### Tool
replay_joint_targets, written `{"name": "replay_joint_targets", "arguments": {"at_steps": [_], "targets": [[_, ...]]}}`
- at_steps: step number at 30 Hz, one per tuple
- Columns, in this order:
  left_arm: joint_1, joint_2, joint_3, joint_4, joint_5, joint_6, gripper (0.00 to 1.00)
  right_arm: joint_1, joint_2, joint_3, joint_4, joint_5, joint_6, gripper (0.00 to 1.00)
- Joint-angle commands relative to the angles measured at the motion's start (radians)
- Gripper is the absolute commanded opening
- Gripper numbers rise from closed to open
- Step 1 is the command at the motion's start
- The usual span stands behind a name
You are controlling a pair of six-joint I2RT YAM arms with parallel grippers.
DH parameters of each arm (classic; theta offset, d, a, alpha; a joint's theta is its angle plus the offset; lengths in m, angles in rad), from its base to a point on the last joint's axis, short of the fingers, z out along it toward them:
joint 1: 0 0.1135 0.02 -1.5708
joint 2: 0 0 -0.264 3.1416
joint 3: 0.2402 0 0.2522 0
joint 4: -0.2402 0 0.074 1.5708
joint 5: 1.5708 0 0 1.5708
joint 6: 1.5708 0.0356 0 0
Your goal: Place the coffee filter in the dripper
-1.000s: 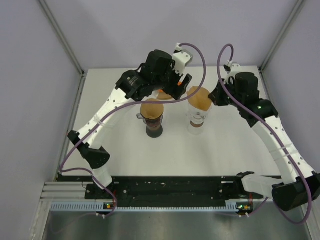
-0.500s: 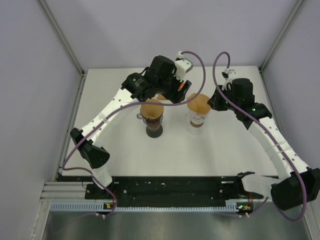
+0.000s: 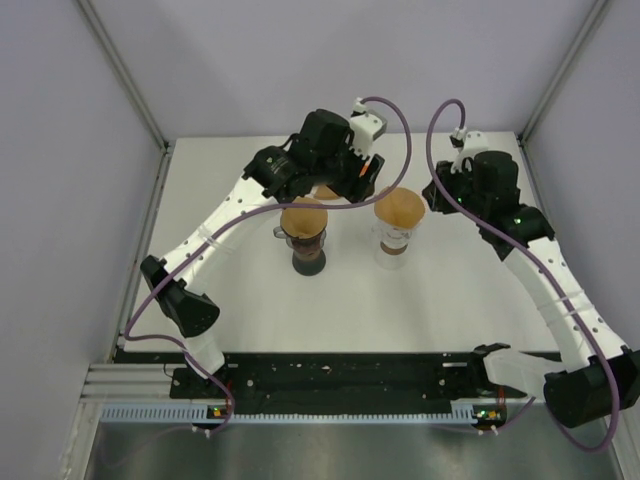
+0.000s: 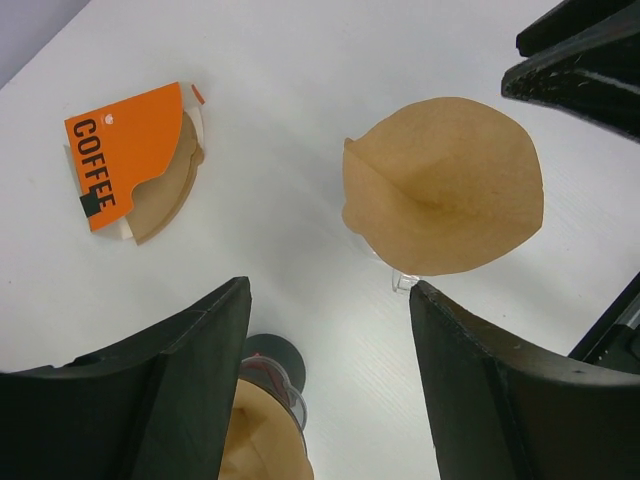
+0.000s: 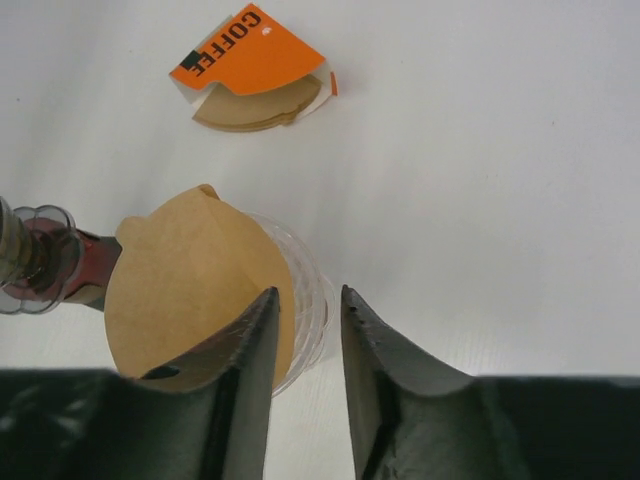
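A brown paper coffee filter (image 3: pixel 400 208) (image 5: pixel 195 285) (image 4: pixel 440 200) sits as an open cone in the clear glass dripper (image 3: pixel 396 240) (image 5: pixel 312 300) right of centre. My right gripper (image 3: pixel 432 196) (image 5: pixel 308 292) hovers at the filter's right edge, jaws slightly apart with nothing between them. A second dripper on a dark base (image 3: pixel 306 245) (image 4: pixel 270 375) holds its own brown filter (image 3: pixel 304 216). My left gripper (image 3: pixel 352 184) (image 4: pixel 330 290) hangs open above the space between the two drippers, holding nothing.
An orange "COFFEE" pack of spare filters (image 4: pixel 130 160) (image 5: pixel 258 70) lies flat on the white table behind the drippers, mostly hidden under the left arm in the top view. Grey walls enclose the table on three sides.
The filter came down into the clear dripper. My right gripper opened and let go of it. My left gripper lowered slightly.
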Motion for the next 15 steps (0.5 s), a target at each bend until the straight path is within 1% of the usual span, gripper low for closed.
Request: {"name": "replay_joint_targets", "arguments": {"at_steps": [1,3,5,6,9,10,13,15], "targets": [[0.006,0.000,-0.012,0.063,-0.018,-0.050,0.69,-0.008,-0.038,0.104,0.055,-0.046,-0.053,0.24],[0.006,0.003,-0.021,0.068,-0.013,-0.064,0.68,-0.006,-0.021,0.124,0.041,-0.097,-0.053,0.17],[0.006,0.006,-0.030,0.075,-0.009,-0.081,0.66,-0.006,0.005,0.146,0.000,-0.092,-0.047,0.16],[0.006,0.006,-0.033,0.080,-0.006,-0.088,0.65,-0.006,0.026,0.164,-0.024,-0.066,-0.036,0.17],[0.005,0.005,-0.054,0.091,0.005,-0.099,0.63,-0.005,0.068,0.193,-0.097,0.003,-0.025,0.30],[0.005,0.005,-0.061,0.092,0.016,-0.102,0.63,-0.003,0.072,0.190,-0.103,0.012,-0.028,0.33],[0.003,0.017,-0.065,0.097,0.040,-0.111,0.61,-0.005,0.060,0.167,-0.086,0.027,-0.036,0.35],[0.003,0.032,-0.056,0.098,0.040,-0.120,0.58,-0.006,0.053,0.145,-0.072,0.020,-0.038,0.35]]}}
